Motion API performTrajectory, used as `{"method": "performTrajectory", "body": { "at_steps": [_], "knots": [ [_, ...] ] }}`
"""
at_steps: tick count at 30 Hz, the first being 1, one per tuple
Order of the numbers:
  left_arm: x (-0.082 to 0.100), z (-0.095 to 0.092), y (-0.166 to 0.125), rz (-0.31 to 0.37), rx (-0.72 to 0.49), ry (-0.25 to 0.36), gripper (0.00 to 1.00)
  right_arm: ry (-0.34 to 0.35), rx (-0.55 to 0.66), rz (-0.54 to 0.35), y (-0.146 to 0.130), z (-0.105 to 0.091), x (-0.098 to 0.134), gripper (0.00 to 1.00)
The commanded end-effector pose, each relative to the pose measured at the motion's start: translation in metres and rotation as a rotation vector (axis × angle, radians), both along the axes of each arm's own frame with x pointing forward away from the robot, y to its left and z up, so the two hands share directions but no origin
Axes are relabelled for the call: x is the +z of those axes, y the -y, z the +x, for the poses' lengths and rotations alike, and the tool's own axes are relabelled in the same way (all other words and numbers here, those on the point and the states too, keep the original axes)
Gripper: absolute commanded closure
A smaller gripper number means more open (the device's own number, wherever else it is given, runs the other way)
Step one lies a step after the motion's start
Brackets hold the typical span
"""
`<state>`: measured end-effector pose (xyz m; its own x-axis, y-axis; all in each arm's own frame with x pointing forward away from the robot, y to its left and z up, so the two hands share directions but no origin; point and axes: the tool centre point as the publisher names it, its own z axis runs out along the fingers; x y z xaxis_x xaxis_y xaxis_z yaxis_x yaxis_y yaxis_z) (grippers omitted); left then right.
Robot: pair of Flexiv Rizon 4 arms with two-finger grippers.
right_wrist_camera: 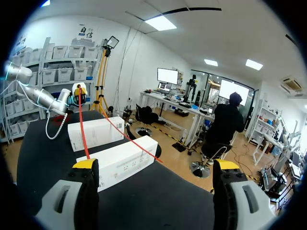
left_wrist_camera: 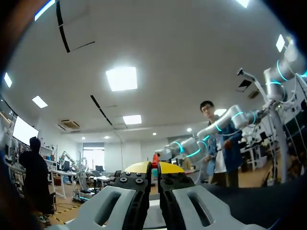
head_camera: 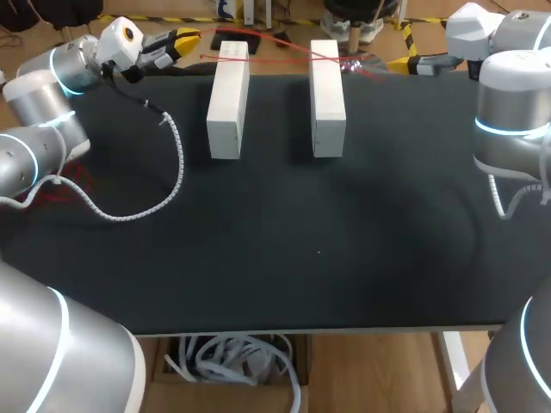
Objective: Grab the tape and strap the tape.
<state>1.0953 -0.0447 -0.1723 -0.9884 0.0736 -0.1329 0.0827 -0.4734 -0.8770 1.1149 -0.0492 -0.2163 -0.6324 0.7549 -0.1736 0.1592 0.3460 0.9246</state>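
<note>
The left end effector (head_camera: pixel 182 40), at the far left of the black bench (head_camera: pixel 284 258), is pressed together on the thin red tape (head_camera: pixel 275 49), so the grabbing looks done. The tape runs across the far ends of two white oblong boxes (head_camera: pixel 228 99). The right end effector (right_wrist_camera: pixel 156 165) is spread and empty, and the strapping seems not yet done.

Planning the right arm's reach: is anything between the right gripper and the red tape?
Nothing visible is in the way. The right gripper is open, and the red tape lies across the two white boxes just ahead of its fingers.
</note>
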Motion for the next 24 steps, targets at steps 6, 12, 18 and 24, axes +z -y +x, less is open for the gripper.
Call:
{"method": "performTrajectory", "body": {
  "at_steps": [6, 12, 18, 24],
  "knots": [
    [0.049, -0.024, 0.008, 0.026, 0.000, 0.006, 1.00, 0.001, 0.000, 0.001, 0.000, 0.000, 0.000, 0.00],
    [0.074, -0.032, 0.009, 0.109, -0.008, -0.004, 1.00, 0.001, 0.000, 0.001, 0.000, 0.000, 0.000, 0.00],
    [0.096, -0.043, 0.005, 0.170, 0.028, -0.049, 1.00, 0.001, 0.000, 0.001, 0.000, 0.000, 0.000, 0.00],
    [0.116, -0.059, -0.001, 0.208, 0.086, -0.069, 1.00, 0.001, 0.000, 0.001, 0.000, 0.000, 0.000, 0.00]
  ]
}}
